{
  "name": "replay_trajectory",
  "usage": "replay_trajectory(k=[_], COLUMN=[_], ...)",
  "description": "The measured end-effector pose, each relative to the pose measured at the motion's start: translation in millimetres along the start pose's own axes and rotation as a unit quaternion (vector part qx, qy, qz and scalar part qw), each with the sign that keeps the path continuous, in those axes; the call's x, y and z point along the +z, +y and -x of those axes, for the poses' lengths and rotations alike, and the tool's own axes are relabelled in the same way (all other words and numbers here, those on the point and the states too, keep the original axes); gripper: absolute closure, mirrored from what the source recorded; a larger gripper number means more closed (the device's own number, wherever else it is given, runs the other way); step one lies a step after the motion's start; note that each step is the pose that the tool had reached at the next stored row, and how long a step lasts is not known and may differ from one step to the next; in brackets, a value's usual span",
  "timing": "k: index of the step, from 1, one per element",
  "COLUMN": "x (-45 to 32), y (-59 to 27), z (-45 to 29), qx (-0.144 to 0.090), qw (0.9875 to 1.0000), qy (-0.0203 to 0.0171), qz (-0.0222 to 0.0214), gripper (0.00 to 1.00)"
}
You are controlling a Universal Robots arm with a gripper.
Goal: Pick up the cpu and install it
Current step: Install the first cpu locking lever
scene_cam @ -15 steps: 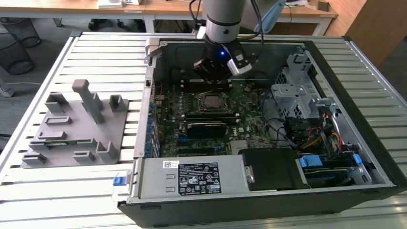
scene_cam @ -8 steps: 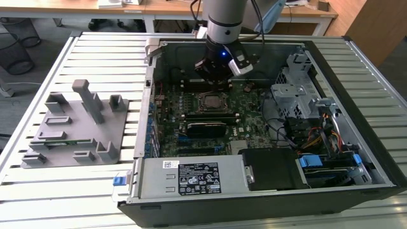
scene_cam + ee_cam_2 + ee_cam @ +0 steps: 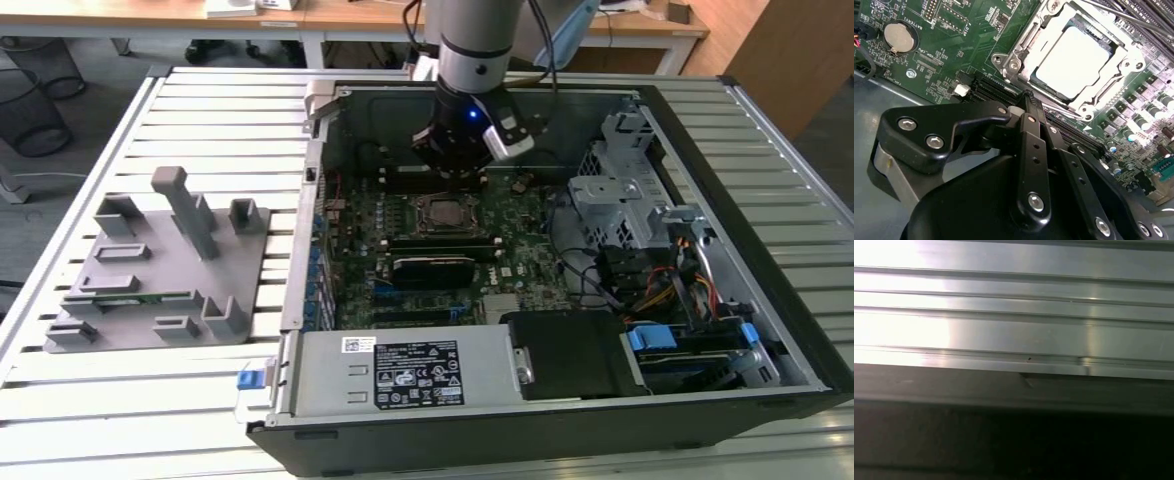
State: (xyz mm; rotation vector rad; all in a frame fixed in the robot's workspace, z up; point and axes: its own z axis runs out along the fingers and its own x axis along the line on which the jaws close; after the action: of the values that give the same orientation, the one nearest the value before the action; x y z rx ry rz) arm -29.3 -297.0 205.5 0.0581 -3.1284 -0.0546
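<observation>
The cpu, a flat square chip with a silvery top, lies in the motherboard socket with the metal frame around it. In the exterior view the cpu sits mid-board inside the open computer case. My gripper hangs just above the board, a little beyond the socket. The second wrist view has the black gripper with its fingers pressed together and nothing between them, their tips a short way from the socket's corner.
A grey plastic fixture tray stands on the slatted table at the exterior view's left. Black RAM sticks, a power supply, a drive cage and cables crowd the case. Slats show in the first wrist view.
</observation>
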Motion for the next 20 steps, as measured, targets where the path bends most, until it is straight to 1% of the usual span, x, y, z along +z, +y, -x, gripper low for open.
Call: replay_trajectory(k=[9, 20], x=[2.4, 4.9], y=[-0.2, -0.3], z=[2.7, 4.1], qx=[0.0, 0.0], qw=[1.0, 1.0], qy=[0.0, 0.0], qz=[0.0, -0.0001], gripper=[0.89, 0.89])
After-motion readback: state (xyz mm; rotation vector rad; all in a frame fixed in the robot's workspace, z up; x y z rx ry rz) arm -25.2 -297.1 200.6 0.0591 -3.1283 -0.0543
